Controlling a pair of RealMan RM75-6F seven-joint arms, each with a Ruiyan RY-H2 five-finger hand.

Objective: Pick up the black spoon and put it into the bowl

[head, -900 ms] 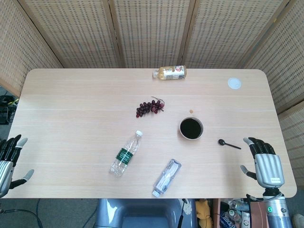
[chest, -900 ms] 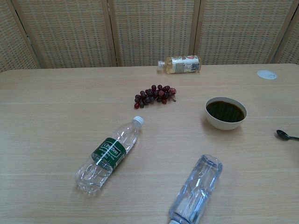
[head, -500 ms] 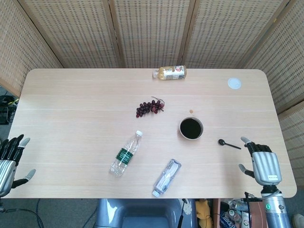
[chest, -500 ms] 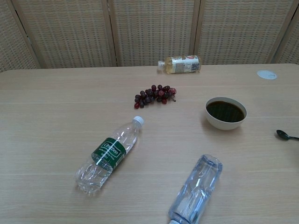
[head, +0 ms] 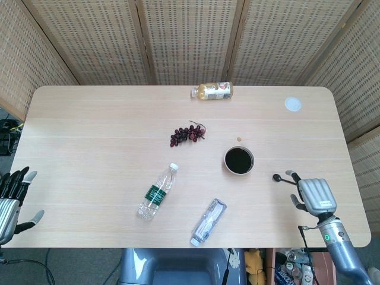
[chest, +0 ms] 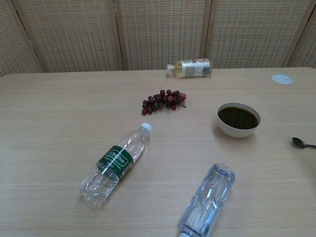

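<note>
my left hand (head: 10, 205) at lower-left frame edge, fingers spread, empty | white round bowl with dark inside (head: 238, 160) right of centre | slim black spoon (head: 278, 177) on the wooden table (head: 95, 142), just right of bowl | my right hand (head: 314, 195) lower right, fingertips over the spoon's handle, grip unclear

The right robot hand (head: 314, 194) has moved lower over the surface (head: 107, 154), its fingers now over the spoon (head: 277, 177) handle.
</note>
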